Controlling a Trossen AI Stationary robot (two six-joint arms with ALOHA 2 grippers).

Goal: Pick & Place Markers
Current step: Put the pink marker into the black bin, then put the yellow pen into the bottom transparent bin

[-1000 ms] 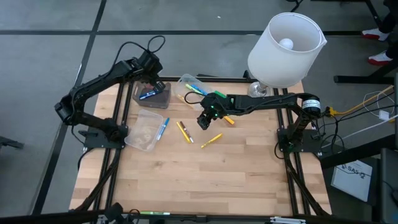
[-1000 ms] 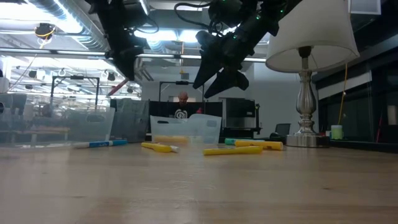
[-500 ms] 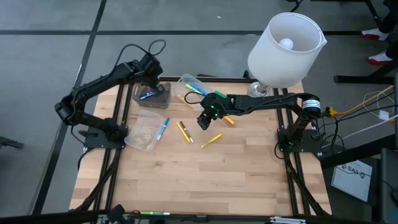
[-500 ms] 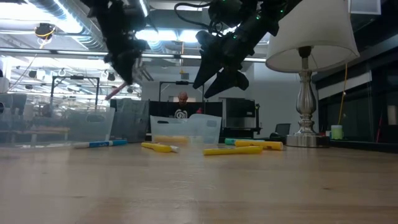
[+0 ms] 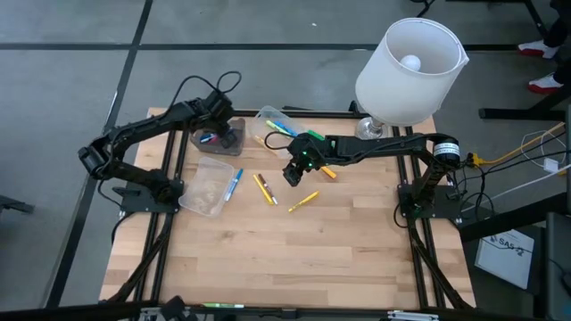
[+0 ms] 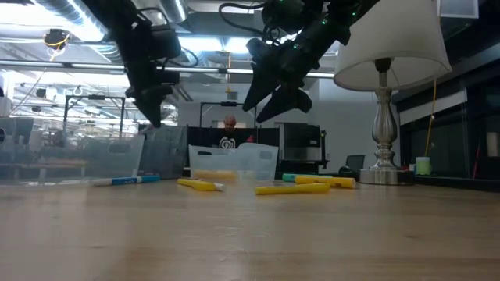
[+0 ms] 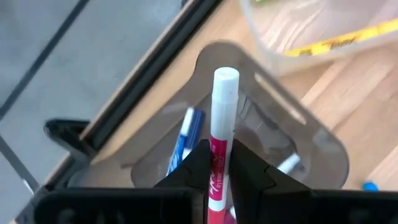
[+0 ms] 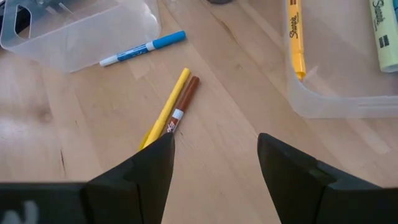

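Since the earlier frame the left hand has come down lower over the dark-tinted container at the far left of the worktop; before, it hung higher above it. Its fingers are clamped on a red marker with a white cap, which points down into that container. Inside the container lie 2 blue markers, with another white-tipped one partly hidden beside them.

Over the middle of the worktop the right hand hangs in the same spot as before, its fingers spread wide apart and holding nothing. Below it, a yellow marker and a brown marker lie touching side by side. A blue marker with a white end lies just beside an empty clear container on the near left. A second yellow marker lies alone nearer the front, and an orange one shows just beyond the right hand.

At the far edge, between the 2 arms, a clear tub holds 1 orange-yellow marker, 1 pale green one and 1 blue one. A white-shaded lamp stands at the far right corner.
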